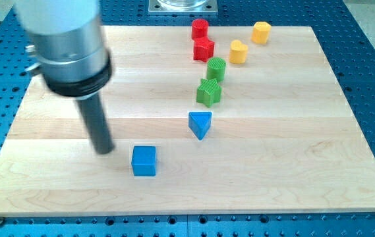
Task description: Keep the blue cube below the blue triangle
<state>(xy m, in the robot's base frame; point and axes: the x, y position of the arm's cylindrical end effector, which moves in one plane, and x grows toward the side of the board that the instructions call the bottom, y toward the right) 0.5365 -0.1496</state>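
The blue cube (pixel 144 160) lies on the wooden board (pixel 292 158), toward the view's bottom. The blue triangle (pixel 200 124) lies up and to the right of it, apart from it. My tip (pixel 104 151) rests on the board just left of the blue cube, a small gap away and slightly higher in the view. The rod rises up and to the left into the arm's large grey and black body.
Above the blue triangle are a green star-like block (pixel 209 92) and a green cylinder (pixel 216 68). Farther up are a red star-like block (pixel 203 48), a red cylinder (pixel 200 28), and two yellow blocks (pixel 238 51) (pixel 261 31).
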